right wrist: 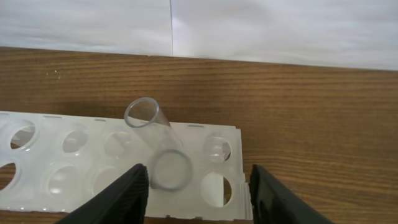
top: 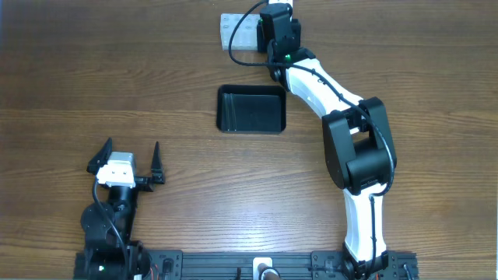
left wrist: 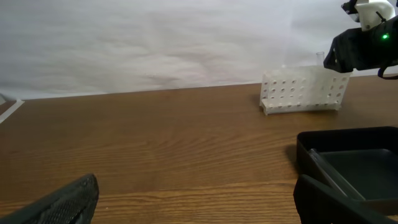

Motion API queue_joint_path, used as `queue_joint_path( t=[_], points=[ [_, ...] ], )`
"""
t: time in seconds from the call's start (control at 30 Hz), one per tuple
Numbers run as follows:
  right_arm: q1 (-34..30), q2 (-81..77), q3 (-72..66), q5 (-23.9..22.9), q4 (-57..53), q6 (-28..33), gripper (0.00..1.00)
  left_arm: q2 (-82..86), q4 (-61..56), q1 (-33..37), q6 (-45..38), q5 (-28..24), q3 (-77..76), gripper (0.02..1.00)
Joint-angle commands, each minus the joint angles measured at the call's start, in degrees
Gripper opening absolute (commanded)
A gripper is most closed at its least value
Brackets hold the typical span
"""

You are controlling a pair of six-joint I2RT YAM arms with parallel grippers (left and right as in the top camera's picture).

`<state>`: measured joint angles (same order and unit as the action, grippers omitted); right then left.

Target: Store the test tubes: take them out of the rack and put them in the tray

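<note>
- Currently, the wooden table (top: pixel 93 78) carries all the task items. The step in hand appears to be a pick at the rack.
- The black tray (top: pixel 250 110) lies near the table's middle.
- The white test tube rack (left wrist: pixel 303 90) stands just beyond the tray.
- The right gripper (right wrist: pixel 198 186) hovers over the rack's end, fingers half open and holding nothing.
- The left gripper (top: pixel 132 142) sits well apart, wide open and empty.
- One tilted test tube (right wrist: pixel 149 124) stands in the rack.
- The next move likely calls for descending, closing gently on the tube, and lifting it straight up.
</note>
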<state>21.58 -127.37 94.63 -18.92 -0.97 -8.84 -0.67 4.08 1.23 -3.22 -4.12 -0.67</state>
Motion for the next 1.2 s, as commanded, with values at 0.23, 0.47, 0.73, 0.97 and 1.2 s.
queue_joint_path(
  t=[0.23,0.47,0.73,0.97,1.2],
  points=[
    [0.1,-0.6,1.3,-1.1,0.7,-0.4,0.428,0.5,0.0,-0.2,0.7,-0.5,0.3,1.0],
    [0.2,-0.6,1.3,-1.1,1.4,-0.4,0.408,0.5,0.0,-0.2,0.7,-0.5,0.3,1.0],
    [0.3,-1.2,1.3,-1.1,3.5,-0.6,0.454,0.5,0.0,-0.2,0.7,-0.5,0.3,1.0],
    [0.3,-1.8,1.3,-1.1,4.5,-0.6,0.452,0.5,0.0,-0.2,0.7,-0.5,0.3,1.0],
    [0.9,-2.5,1.5,-3.0,5.0,-0.5,0.452,0.5,0.0,-0.2,0.7,-0.5,0.3,1.0]
  ],
)
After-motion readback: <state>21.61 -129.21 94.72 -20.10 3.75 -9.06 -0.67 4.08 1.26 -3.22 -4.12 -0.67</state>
